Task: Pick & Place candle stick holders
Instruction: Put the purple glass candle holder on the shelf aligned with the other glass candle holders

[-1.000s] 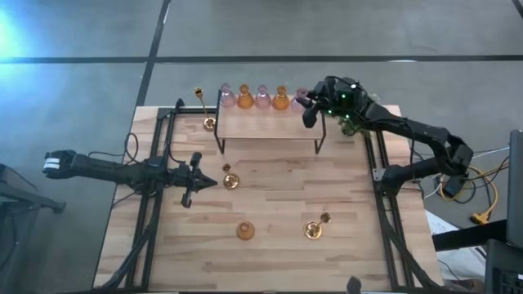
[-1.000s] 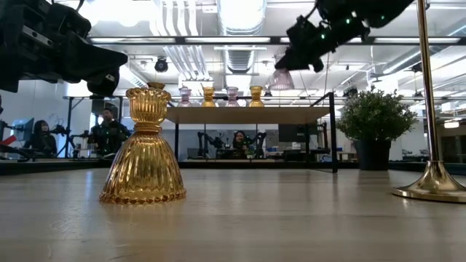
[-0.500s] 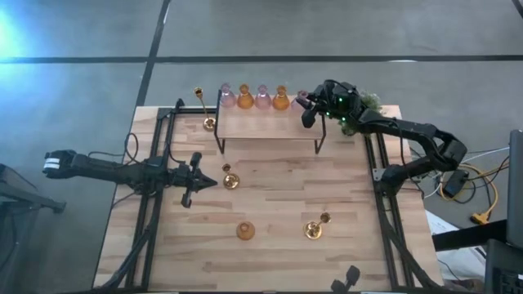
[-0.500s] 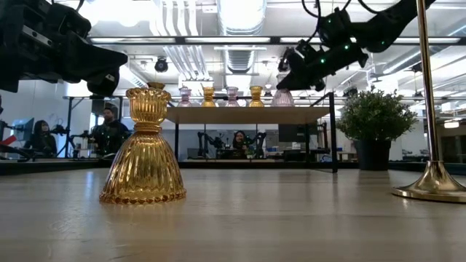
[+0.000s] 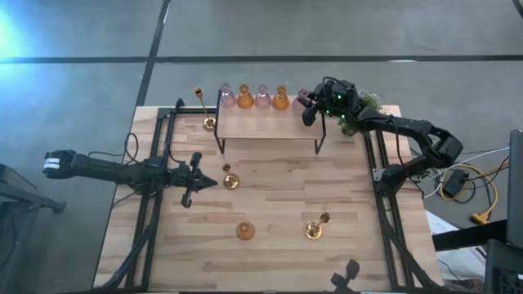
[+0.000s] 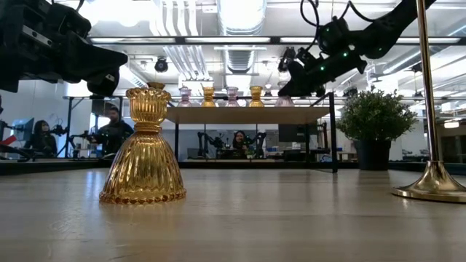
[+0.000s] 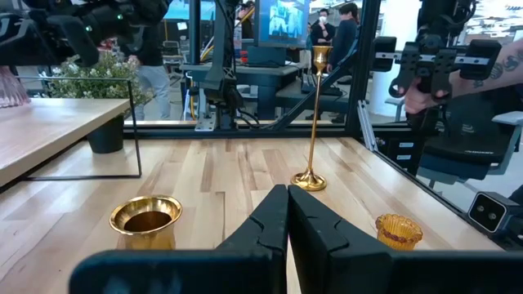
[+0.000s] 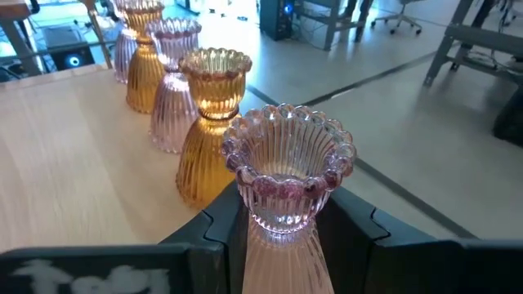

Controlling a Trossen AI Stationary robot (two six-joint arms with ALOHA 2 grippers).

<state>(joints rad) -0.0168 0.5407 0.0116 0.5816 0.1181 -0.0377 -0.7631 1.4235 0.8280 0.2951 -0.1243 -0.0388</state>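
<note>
Five glass holders at the raised shelf (image 5: pixel 270 122), four standing, one gripped.
Pink holder (image 8: pixel 288 186) upright between the closed-in fingers of the right gripper (image 5: pixel 307 106), at the shelf's right end beside an amber holder (image 8: pixel 211 118); row alternates pink and amber. Lone amber holder (image 5: pixel 245 231) on the table (image 5: pixel 270 196) below; three gold candlesticks: (image 5: pixel 203 109), (image 5: pixel 230 178), (image 5: pixel 315 226). Left gripper (image 5: pixel 194 179) hovers over the table's left, fingers pressed together, empty. Potted plant (image 6: pixel 375 129) by the right arm.

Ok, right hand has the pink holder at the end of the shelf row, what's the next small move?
Probably open the right hand and let go. The pink holder sits between its fingers, in line after the amber holder at the shelf end, and the low view shows it about down at shelf level.
</note>
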